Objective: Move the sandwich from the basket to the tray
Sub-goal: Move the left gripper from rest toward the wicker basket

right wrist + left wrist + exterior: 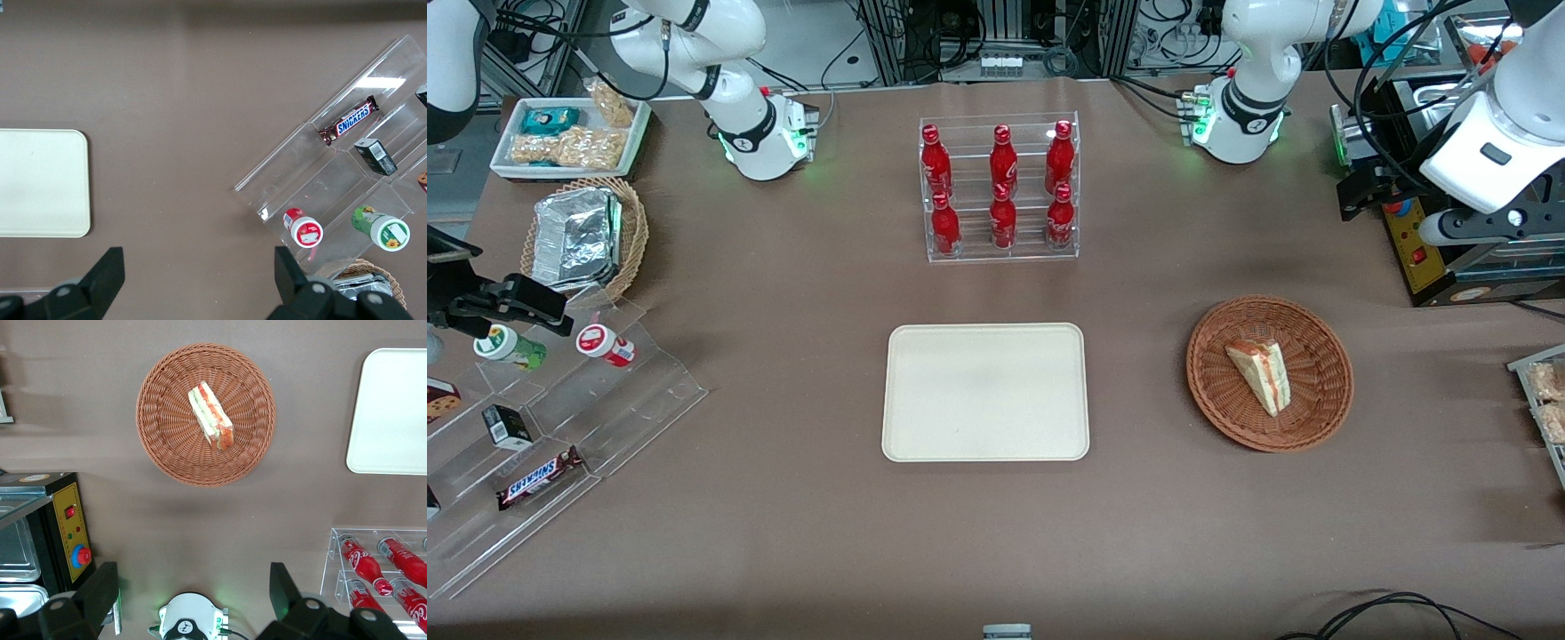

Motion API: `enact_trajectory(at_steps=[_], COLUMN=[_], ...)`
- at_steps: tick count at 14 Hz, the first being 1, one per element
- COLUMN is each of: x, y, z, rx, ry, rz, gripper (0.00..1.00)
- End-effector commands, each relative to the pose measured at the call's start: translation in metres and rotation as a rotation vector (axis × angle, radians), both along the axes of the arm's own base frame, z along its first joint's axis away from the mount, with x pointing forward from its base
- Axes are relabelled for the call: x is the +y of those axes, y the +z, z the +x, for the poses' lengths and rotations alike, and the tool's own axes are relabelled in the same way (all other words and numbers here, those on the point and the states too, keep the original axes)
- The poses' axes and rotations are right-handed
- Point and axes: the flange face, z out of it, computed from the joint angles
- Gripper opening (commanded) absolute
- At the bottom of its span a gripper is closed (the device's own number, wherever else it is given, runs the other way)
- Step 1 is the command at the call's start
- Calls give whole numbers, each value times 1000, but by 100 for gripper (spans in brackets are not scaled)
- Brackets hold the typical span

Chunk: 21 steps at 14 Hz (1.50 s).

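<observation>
The sandwich (1261,375) (211,415), a white wedge with red and green layers along its edge, lies in the round reddish-brown basket (1218,373) (167,420). The cream tray (985,391) (393,413) lies flat and bare beside the basket, toward the parked arm's end. My left gripper (193,587) hangs high above the table, farther from the front camera than the basket, near a black box; its fingers (100,593) stand wide apart with nothing between them. In the front view the gripper (1359,196) is well apart from the basket.
A clear rack of red bottles (1000,187) stands farther back than the tray. A black box with a yellow panel (1414,240) sits near my gripper. Toward the parked arm's end are a tan basket with foil container (583,236) and a clear stepped stand (560,418).
</observation>
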Motion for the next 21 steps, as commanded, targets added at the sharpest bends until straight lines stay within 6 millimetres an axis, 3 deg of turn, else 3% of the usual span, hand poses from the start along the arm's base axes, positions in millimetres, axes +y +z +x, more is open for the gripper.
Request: enact_trajectory(at_steps=[1, 9, 11, 14, 19, 21], x=[14, 13, 14, 15, 18, 30], y=[9, 1, -13, -54, -146, -195], z=[-3, -1, 6, 21, 65, 73], rx=[5, 22, 49, 130, 165, 111], ry=[16, 25, 28, 56, 197, 267], rz=[-35, -39, -35, -30, -2, 0], gripper=[100, 100, 100, 100, 100, 100])
